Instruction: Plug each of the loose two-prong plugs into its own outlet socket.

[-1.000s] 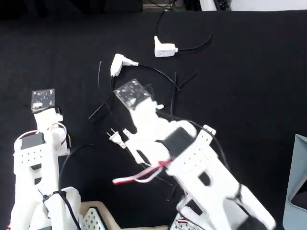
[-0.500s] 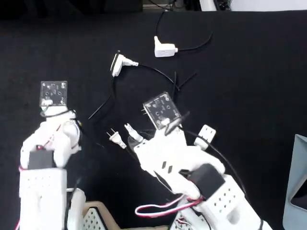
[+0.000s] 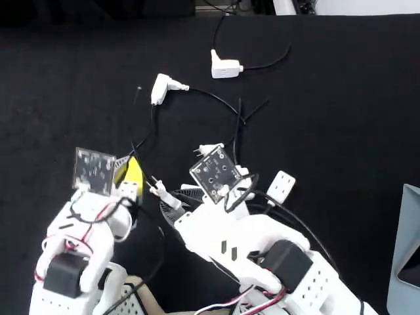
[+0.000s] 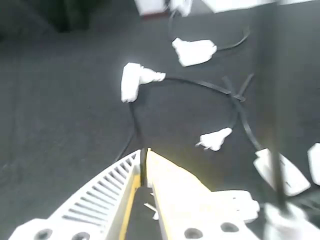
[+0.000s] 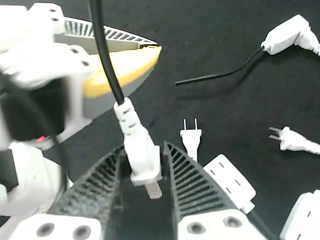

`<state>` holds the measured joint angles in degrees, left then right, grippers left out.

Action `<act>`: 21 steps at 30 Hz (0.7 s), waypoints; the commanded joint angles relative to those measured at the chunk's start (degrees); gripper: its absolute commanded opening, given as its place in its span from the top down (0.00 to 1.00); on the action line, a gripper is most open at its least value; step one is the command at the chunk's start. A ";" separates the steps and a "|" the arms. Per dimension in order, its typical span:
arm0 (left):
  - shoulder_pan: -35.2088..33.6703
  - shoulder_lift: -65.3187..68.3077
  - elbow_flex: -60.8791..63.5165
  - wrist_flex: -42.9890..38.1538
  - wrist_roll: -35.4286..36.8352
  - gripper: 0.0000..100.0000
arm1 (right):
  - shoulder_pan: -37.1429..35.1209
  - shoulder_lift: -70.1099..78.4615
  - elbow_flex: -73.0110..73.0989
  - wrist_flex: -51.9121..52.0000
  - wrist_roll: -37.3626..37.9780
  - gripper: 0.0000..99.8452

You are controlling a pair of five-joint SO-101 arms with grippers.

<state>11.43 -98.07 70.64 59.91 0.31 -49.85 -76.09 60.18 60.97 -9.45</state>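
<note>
My right gripper [image 5: 144, 147] is shut on a white two-prong plug [image 5: 135, 135], its prongs pointing back toward the wrist and its black cord [image 5: 105, 65] running away from the fingers. In the high view this plug [image 3: 159, 191] sits between the two arms, low over the table. My left gripper [image 4: 144, 151], white and yellow, has its fingertips together right beside that cord; its yellow finger [image 3: 133, 174] shows next to the plug. A second loose plug [image 5: 191, 137] lies flat next to a white outlet socket [image 5: 230, 182]. A third plug [image 5: 295, 141] lies farther off.
A white socket block [image 3: 226, 65] and an angled white plug [image 3: 161, 87] lie at the table's far side, each with its own black cords [image 3: 223, 102]. Another outlet [image 3: 281, 185] rests by the right arm. A grey object [image 3: 407, 249] stands at the right edge.
The right arm has risen a little and now grips the plug. The left arm has swung forward and right, bringing its yellow finger up to that plug's cord.
</note>
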 commanded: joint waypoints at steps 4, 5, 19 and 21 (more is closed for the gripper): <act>10.77 -5.63 -1.27 6.33 -5.01 0.96 | -1.32 -0.75 2.07 -3.25 -0.35 0.99; 11.47 -5.54 -1.10 6.51 -5.54 0.96 | -1.76 -0.75 2.24 -3.25 0.00 0.99; 16.40 -5.98 -1.01 6.86 -11.16 0.96 | -1.93 -0.66 2.33 -2.81 -0.09 0.99; 14.55 -5.98 -1.45 8.62 -10.99 0.96 | -1.32 -0.66 2.33 -2.81 -0.26 0.99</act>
<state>26.64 -103.78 70.64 66.33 -10.07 -50.81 -76.09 62.90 59.12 -9.45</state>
